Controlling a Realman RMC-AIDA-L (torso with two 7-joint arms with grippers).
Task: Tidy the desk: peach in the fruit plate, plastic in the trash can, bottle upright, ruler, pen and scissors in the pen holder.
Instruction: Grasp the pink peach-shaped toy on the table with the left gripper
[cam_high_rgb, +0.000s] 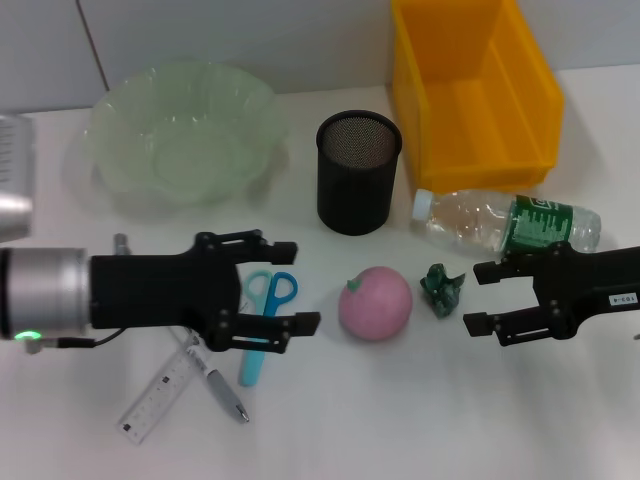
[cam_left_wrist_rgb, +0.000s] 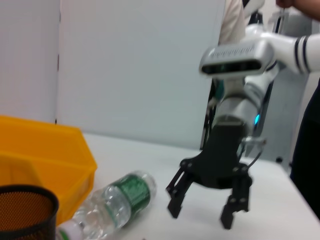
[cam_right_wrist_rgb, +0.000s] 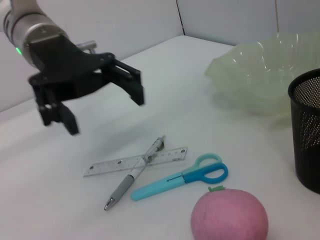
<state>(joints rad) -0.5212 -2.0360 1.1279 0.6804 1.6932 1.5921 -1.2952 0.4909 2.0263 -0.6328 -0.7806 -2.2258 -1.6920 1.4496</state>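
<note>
- Between the two arms I see the peach (cam_high_rgb: 375, 303) with the plastic (cam_high_rgb: 441, 288) just beside it, both lying free on the desk (cam_high_rgb: 400, 420).
- My left gripper (cam_high_rgb: 290, 285) hovers over the scissors (cam_high_rgb: 266, 322), fingers apart and empty; it covers part of them from the head.
- Pen (cam_right_wrist_rgb: 134, 172) lies crossed over the ruler (cam_right_wrist_rgb: 136, 161), close to the near edge.
- My right gripper (cam_high_rgb: 480, 297) hangs fingers apart beside the plastic, in front of the lying bottle (cam_high_rgb: 507, 223).
- Holder (cam_high_rgb: 359, 171), plate (cam_high_rgb: 181, 132) and bin (cam_high_rgb: 472, 88) stand at the back; the bin is cut off at the top.
</note>
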